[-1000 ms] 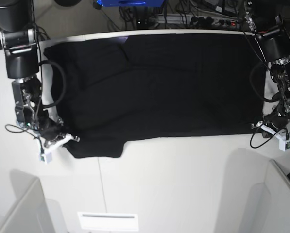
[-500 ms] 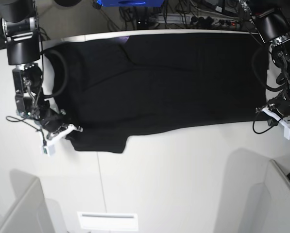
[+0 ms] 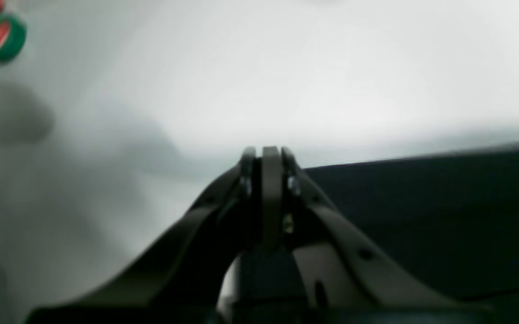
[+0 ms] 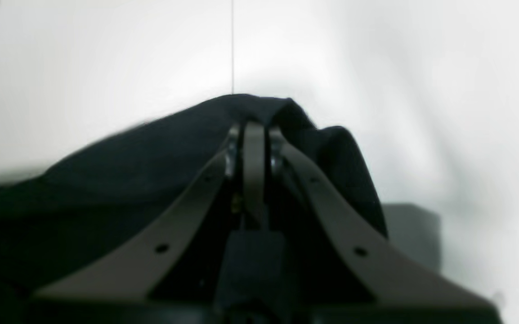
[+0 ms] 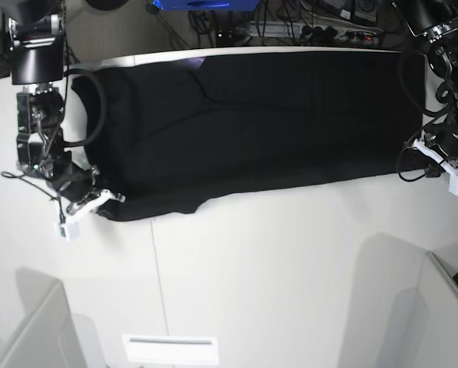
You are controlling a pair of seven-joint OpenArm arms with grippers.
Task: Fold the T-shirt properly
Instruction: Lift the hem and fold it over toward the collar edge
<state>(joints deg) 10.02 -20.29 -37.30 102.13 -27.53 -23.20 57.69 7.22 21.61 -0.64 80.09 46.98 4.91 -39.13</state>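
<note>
- Across the far half of the table (image 5: 290, 268) lies the T-shirt (image 5: 252, 123), plain black side up, spread wide between my two arms.
- My right claw (image 4: 252, 128) is pinched together on a bunched corner of cloth near the table's left edge in the base view.
- My left claw (image 3: 266, 153) is closed at the shirt's edge by the opposite table edge; whether cloth sits between its tips I cannot tell.
- To do this step well, I judge both claws should travel level and together, keeping the near hem taut so no slack wrinkles in.
</note>
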